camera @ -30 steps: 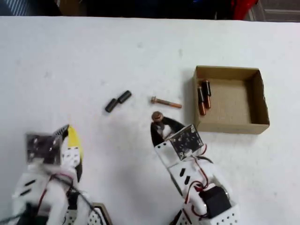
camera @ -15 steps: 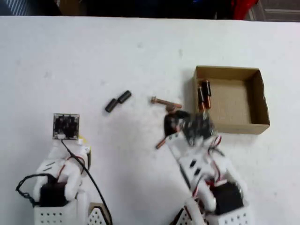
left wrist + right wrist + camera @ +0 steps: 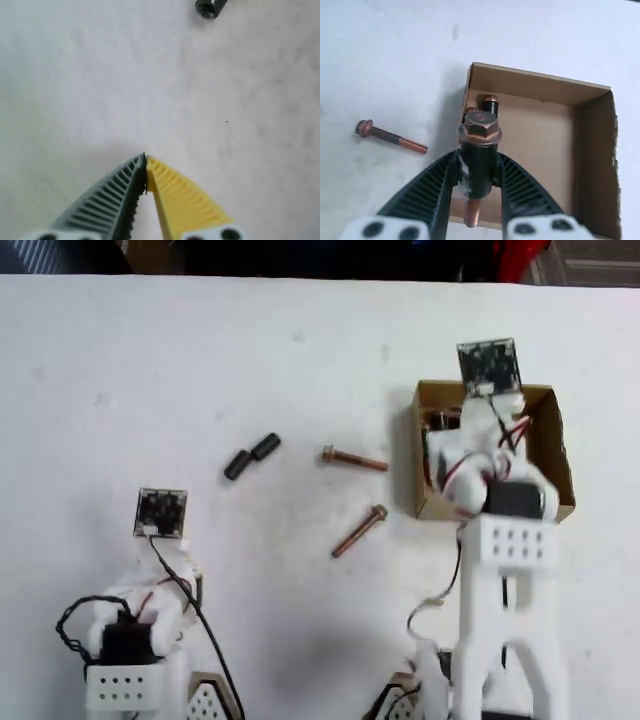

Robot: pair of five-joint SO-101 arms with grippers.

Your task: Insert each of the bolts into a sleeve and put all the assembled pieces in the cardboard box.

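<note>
Table: the white table carries every loose part.
Box: the cardboard box sits at the table's right, with the right arm raised over it.
Right pincer: the right gripper pinches the black sleeve of the held piece. The piece is upright, bolt head on top and shank tip poking out below.
Left pincer: the left gripper has its tips pressed together with nothing between them, low over bare table.
In the box: the boxed pieces lie against the wall nearest the loose parts.
Unassembled: the far bolt and near bolt lie apart, left of the box. The loose sleeves lie almost end to end further left.
Risk, rim: the held piece hangs just inside that same wall, so a release there could clip the edge and tumble out.
Risk, separation: only the sleeve is gripped. Its height above the floor is hard to judge, and a long drop landing end-on might knock the bolt out.
</note>
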